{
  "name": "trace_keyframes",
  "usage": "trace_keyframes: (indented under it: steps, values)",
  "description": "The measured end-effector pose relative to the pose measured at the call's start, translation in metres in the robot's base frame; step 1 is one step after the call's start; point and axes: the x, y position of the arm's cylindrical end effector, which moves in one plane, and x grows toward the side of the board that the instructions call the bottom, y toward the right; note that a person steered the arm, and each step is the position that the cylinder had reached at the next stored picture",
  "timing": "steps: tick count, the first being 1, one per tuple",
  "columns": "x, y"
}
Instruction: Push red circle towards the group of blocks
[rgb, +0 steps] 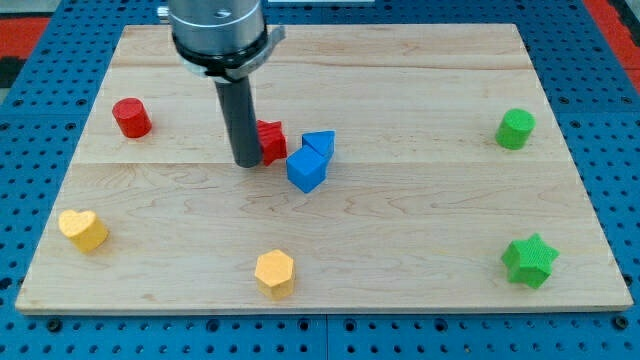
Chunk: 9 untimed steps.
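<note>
While upright, red circle, axis vertical

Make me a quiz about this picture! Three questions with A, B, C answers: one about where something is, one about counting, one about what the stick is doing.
1. Where is the red circle?
A. Near the view's top left
B. Near the view's bottom right
C. In the middle, touching the blue blocks

2. How many green blocks are on the board?
A. One
B. Two
C. Four

3. What is my tip doing?
A. Pressing on the red circle
B. Standing next to the other red block, far from the red circle
C. Sitting on a yellow block

Answers:
1. A, it sits alone by the view's upper left edge.
2. B, a green cylinder and a green star are on the view's right.
3. B, my tip is just left of the red block by the two blue blocks, with bare wood between it and the red circle.
</note>
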Motion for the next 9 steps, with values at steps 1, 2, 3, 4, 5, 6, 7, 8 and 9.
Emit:
trace_keyframes:
  steps: [1, 2, 3, 4, 5, 6, 7, 8, 9]
  values:
    - [0.001, 0.02]
    - [0.009, -0.018]
    - [0.016, -0.093]
    - [0.016, -0.162]
    - [0.01, -0.226]
    - [-0.001, -0.227]
    - [-0.025, -0.227]
    - [-0.04, -0.226]
    - [-0.061, -0.205]
